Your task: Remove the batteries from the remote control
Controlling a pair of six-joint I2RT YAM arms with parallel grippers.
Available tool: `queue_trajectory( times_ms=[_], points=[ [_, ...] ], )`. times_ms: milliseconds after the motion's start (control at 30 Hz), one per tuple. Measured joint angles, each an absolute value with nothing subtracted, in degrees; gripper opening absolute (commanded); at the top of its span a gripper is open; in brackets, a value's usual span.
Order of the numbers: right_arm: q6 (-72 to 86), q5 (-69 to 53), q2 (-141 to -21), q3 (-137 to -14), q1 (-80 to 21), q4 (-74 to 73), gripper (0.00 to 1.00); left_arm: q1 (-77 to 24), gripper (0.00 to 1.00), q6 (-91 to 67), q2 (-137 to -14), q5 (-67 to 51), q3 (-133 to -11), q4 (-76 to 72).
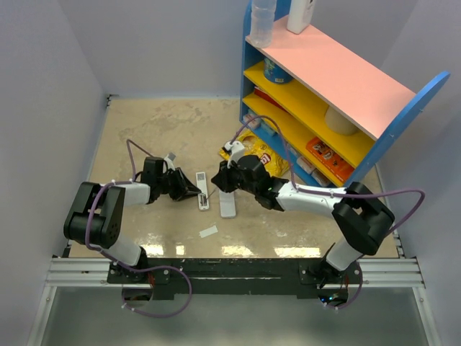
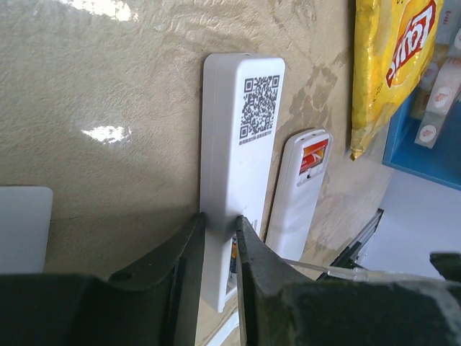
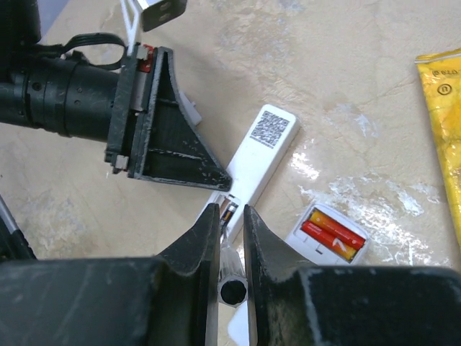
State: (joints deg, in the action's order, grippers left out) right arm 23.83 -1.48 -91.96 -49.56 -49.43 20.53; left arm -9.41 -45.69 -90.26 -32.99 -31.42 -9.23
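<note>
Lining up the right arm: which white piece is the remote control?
Start at the blue shelf unit; the yellow chip bag lies at its foot. Just nearer the arms lie two white bars side by side; the remote control is the narrower one toward the left arm, its back showing a QR code, unlike the bar with red-orange batteries.

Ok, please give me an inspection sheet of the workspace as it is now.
Surface: beige glossy table, glare patches.
Job's things: remote control back up, cover off; batteries inside.
Clutter: white bar with red-orange batteries, white scrap, chips bag.
Grippers: left gripper shut on remote control; right gripper shut on grey stick.
Cables: purple cables along both arms.
Surroundings: blue shelf, white walls.
</note>
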Motion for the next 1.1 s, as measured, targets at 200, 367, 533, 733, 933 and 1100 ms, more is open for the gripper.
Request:
queue_trajectory(
  times_ms=[200, 367, 533, 733, 933, 1100],
  points=[
    [14.4, 6.6, -95.7, -59.8, -57.7, 11.6, 0.00, -9.4, 0.27, -46.5, -90.0, -32.7, -30.9, -9.8],
    [10.3, 10.3, -98.2, -62.9, -60.7, 10.8, 0.00, -9.4, 0.26, -47.0, -90.0, -32.6, -30.8, -10.1],
    [13.9, 8.9, -95.5, -57.6, -57.4, 15.0, 0.00, -9.4, 0.26, -47.0, -90.0, -32.5, -30.7, -10.1],
    [22.7, 0.6, -91.1, -49.5, -49.7, 18.1, 0.00, -9.6, 0.25, -47.6, -89.1, -31.7, -30.1, -10.2],
    [22.6, -1.2, -90.8, -50.9, -49.6, 15.9, 0.00, -10.2, 0.25, -48.9, -86.8, -30.1, -28.5, -10.3],
    [19.6, -1.0, -90.8, -55.7, -49.4, 9.8, 0.00, -11.9, 0.26, -49.1, -83.7, -28.8, -26.3, -8.9]
  ],
)
